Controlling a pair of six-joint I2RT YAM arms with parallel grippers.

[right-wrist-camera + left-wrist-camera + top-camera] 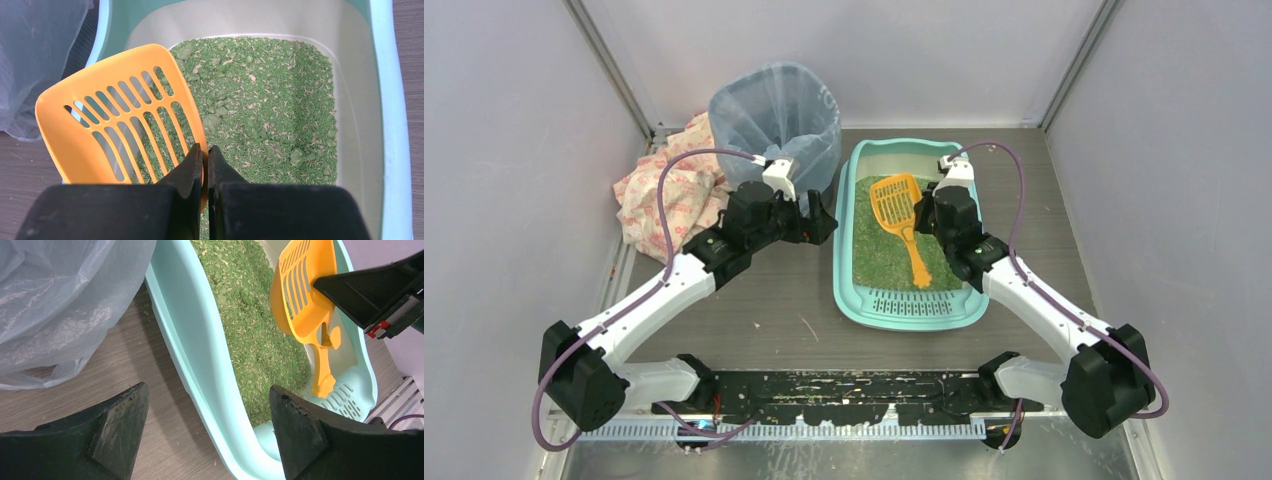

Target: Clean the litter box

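The left gripper point(207, 390) hangs with its two dark fingers point(120, 435) spread wide at the bottom edge, one over the wood-grain surface point(165, 440) and one over the near rim of the litter box point(185, 330). The box runs diagonally up the view, with green litter point(250, 315) inside and its slotted grate step point(345, 395) at the right. An orange scoop point(305, 295) stands tilted over the litter, its side wall met by the right gripper point(322, 287), and a translucent bag-lined bin point(60, 305) fills the upper left beside the box.

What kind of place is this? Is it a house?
Probably a robot test booth, not a house: plain walls around a table, two robot arms bolted to it, and a litter box set out.
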